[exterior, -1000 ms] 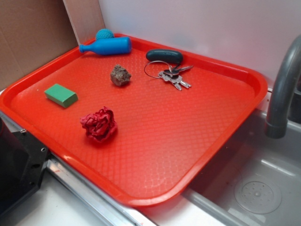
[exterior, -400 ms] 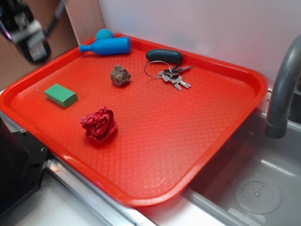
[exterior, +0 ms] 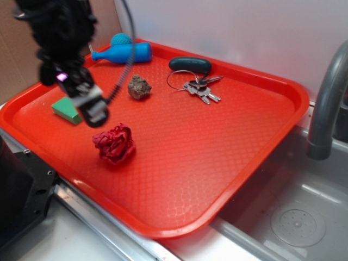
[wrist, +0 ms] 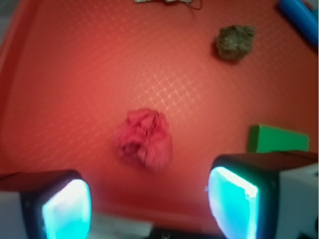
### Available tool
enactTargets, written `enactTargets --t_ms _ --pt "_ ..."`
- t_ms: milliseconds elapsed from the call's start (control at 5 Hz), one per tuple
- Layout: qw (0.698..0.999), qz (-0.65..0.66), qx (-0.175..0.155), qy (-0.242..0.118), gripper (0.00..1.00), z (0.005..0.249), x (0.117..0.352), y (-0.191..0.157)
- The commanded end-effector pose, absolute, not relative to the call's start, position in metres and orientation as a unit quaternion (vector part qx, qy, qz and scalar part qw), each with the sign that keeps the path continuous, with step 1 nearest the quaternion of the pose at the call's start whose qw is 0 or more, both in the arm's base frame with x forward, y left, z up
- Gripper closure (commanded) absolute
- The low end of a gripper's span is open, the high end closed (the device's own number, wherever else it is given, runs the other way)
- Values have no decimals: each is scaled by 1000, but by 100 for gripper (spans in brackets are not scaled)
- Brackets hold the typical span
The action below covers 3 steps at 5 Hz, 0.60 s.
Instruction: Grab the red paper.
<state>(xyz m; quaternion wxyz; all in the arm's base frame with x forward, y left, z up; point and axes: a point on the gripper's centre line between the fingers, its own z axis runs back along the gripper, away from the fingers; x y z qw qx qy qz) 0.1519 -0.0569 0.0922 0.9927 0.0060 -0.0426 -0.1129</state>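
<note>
Crimson red paper below spread jaws, exterior blurs them

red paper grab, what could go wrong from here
The green block lies close beside one gripper finger, so a descent drifting that way could clip it. The red paper is a loose crumpled wad lying free on the tray; the open gripper may push it aside or pinch only an outer fold. The wrist view is blurred, which suggests fast motion, so overshoot is possible.
</note>
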Motion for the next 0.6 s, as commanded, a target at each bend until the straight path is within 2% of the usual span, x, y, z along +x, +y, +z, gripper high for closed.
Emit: enactTargets --t_ms 0,200,400 --pt "989 -145 -6 -2 0 35 186 -63" --pt "982 -177 -3 65 0 24 172 -85" --pt "980 -180 3 81 0 29 166 -98"
